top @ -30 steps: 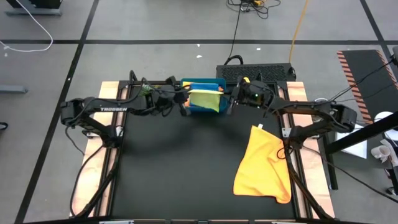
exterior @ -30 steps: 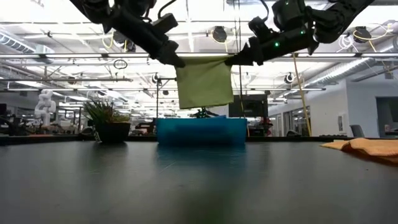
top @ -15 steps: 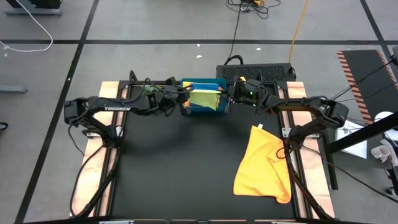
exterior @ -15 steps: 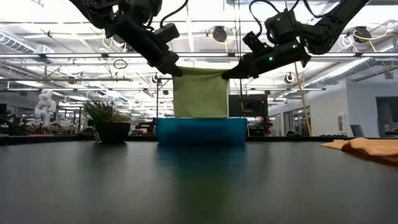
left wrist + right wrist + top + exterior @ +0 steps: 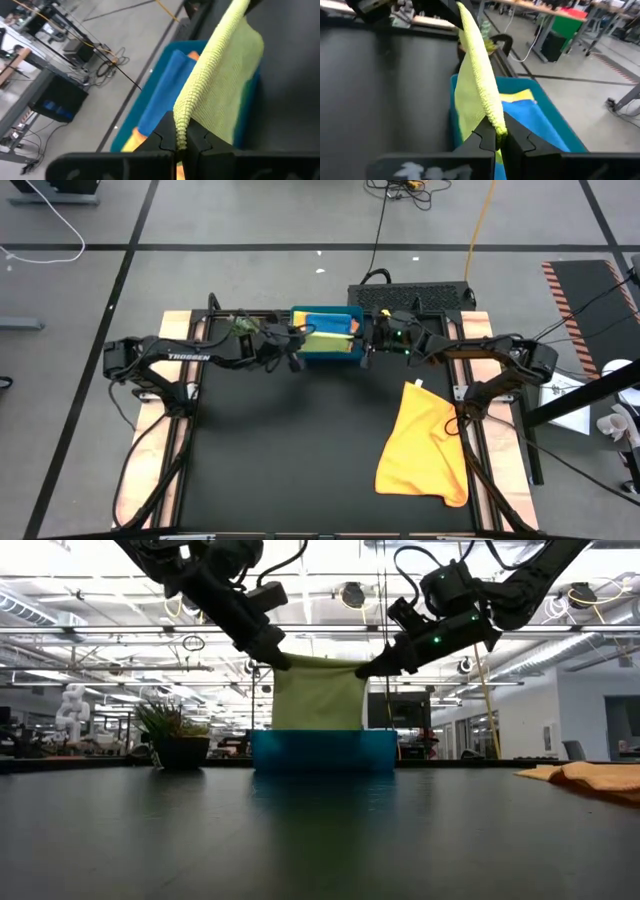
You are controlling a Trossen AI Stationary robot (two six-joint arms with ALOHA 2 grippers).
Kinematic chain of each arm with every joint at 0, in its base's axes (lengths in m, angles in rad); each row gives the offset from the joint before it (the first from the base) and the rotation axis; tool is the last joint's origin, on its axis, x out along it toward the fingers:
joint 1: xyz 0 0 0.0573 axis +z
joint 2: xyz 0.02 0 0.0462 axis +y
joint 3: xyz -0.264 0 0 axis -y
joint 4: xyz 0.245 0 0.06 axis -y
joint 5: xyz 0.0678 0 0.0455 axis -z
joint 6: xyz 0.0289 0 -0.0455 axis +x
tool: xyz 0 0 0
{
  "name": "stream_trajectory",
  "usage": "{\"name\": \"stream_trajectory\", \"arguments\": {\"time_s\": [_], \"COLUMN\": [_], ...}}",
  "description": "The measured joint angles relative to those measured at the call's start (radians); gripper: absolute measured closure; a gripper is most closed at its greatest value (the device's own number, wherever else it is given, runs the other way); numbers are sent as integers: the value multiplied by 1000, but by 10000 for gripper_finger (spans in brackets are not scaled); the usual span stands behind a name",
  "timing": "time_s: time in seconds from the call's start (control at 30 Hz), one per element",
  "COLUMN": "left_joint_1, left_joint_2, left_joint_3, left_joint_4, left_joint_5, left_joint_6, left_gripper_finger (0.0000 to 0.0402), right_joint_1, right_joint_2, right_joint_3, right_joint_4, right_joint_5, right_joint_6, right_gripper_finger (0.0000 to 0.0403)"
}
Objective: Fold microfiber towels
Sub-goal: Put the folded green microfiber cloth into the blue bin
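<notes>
Since the earlier frames the lime green towel [image 5: 318, 695] has come down, and its lower edge is now hidden behind the near wall of the teal tray [image 5: 322, 751]. In the low view, the orange towel [image 5: 583, 778] lies at the right edge of the counter [image 5: 300, 840], cut off by the frame. Farther back, at upper centre, the left gripper [image 5: 277, 658] and right gripper [image 5: 372, 667] are each clamped on 1 top corner of the lime green towel. A potted plant [image 5: 175, 735] stands left of the tray. From above, a blue towel [image 5: 322, 319] shows in the tray, largely covered.
</notes>
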Motion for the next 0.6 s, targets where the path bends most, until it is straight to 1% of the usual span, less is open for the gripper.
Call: {"name": "stream_trajectory", "arguments": {"time_s": [0.23, 0.4, 0.5, 0.6], "left_joint_1": [-42, -55, -71, -92], "left_joint_2": [-1, -2, -3, -3], "left_joint_3": [-1, -1, -1, -2], "left_joint_4": [-86, -103, -112, -115], "left_joint_5": [-4, -3, 21, 25], "left_joint_6": [-54, -77, -107, -109], "left_gripper_finger": [400, 399, 400, 399], "right_joint_1": [70, 98, 118, 142], "right_joint_2": [0, -1, -17, -39], "right_joint_3": [-1, -1, -2, -2], "right_joint_4": [-34, -41, -63, -92], "right_joint_5": [3, 3, -17, -18], "right_joint_6": [20, 59, 77, 80], "right_gripper_finger": [403, 403, 403, 403]}}
